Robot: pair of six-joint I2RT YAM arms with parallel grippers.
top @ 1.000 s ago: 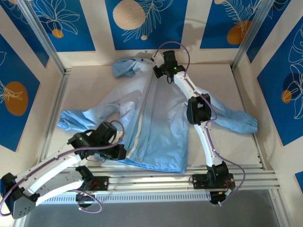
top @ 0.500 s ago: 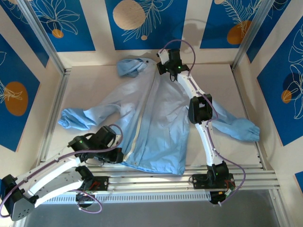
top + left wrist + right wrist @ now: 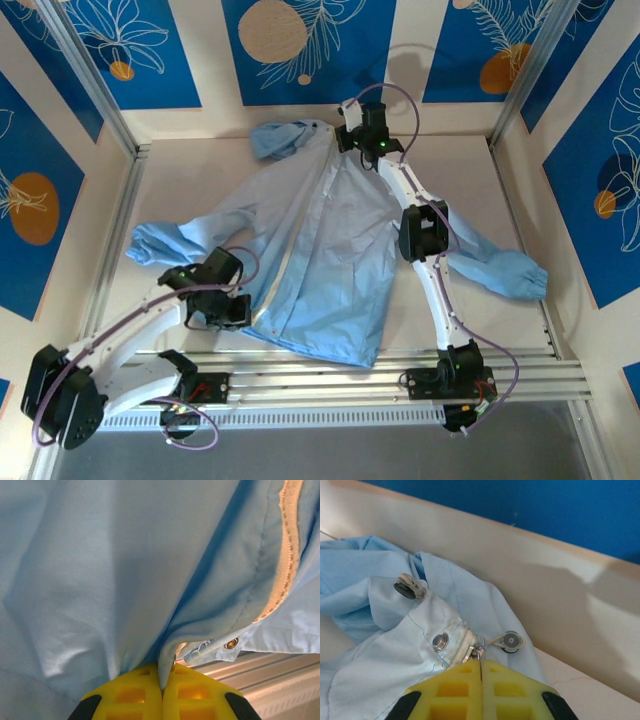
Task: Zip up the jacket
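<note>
Top external: jacket (image 3: 330, 250) spread across desk (image 3: 200, 170) centre, hood (image 3: 278, 140) toward far edge. Left fingers (image 3: 150, 680) clamped on hem (image 3: 200, 650); right fingers (image 3: 490, 675) pinching zipper pull (image 3: 477, 653). Risk: hard pulling could slip hem free.

You have the jacket (image 3: 330, 250) spread on the table (image 3: 180, 180), its hood (image 3: 280, 138) by the far wall. Your left gripper (image 3: 242, 312) is at the near hem, left of the zipper strip (image 3: 290, 265). Your right gripper (image 3: 347, 132) is at the far collar.
</note>
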